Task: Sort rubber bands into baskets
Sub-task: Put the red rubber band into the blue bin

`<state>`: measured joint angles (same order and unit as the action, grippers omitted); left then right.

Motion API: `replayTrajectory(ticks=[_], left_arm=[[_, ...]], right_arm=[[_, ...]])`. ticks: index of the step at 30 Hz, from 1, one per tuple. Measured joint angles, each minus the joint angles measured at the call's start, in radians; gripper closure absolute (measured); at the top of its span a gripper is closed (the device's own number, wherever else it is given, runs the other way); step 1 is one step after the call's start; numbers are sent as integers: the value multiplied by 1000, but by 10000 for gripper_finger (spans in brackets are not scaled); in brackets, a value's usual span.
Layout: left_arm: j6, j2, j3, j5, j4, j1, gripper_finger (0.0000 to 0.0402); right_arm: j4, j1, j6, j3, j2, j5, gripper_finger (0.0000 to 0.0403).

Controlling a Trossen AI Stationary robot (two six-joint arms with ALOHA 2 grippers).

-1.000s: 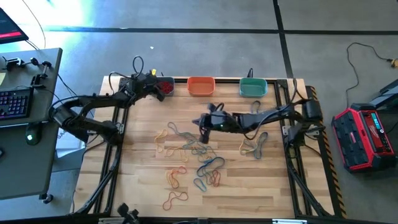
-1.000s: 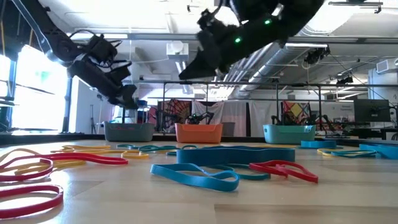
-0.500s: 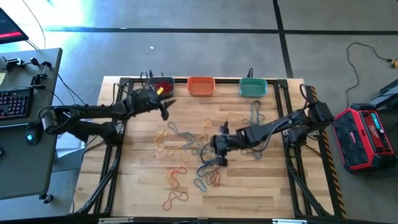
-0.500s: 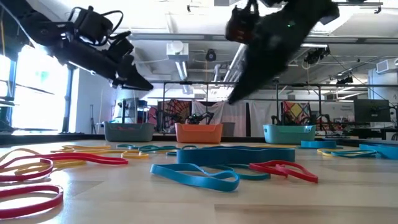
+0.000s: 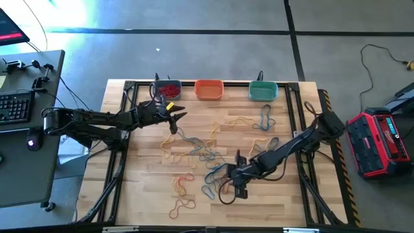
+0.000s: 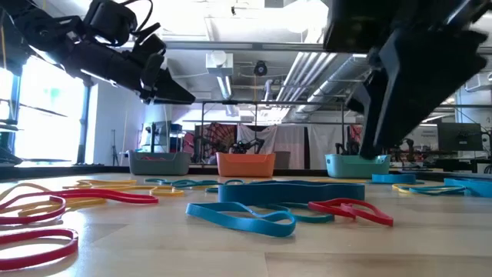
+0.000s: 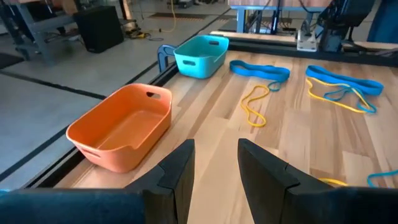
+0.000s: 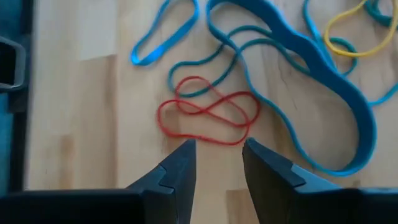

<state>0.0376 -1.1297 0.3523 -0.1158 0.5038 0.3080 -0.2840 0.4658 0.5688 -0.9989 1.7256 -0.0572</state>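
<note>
Red, yellow and blue rubber bands lie flat and scattered across the wooden table. Three baskets stand along the far edge: a grey-blue one with red bands inside, an empty orange one and a teal one. My right gripper is open and points steeply down just above a red band, which is twisted into a figure eight beside wide blue bands. My left gripper is open and empty, held above the table near the grey-blue basket.
Black frame rails run along the table's left and right sides. More bands lie near the front edge and at the far right. A desk with a keyboard stands left of the table, and a red case sits to its right.
My right gripper has swung from the table's middle toward the near edge, sinking and tipping down over the red band. My left gripper has drawn back from over the grey-blue basket toward the near edge and the band pile, and now points more level.
</note>
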Motion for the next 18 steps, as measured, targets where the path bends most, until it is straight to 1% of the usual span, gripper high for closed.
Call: replayTrajectory(ticks=[3,8,16,18], left_arm=[[1,0,0,-2,26,2,289],[1,0,0,-4,56,7,289],[1,0,0,-5,56,7,289],[1,0,0,-5,57,7,289]], right_arm=[[33,-1,0,0,31,-29,281],[50,-17,-5,0,61,-35,281],[50,-43,-10,0,97,-13,282],[59,-51,-17,0,111,10,286]])
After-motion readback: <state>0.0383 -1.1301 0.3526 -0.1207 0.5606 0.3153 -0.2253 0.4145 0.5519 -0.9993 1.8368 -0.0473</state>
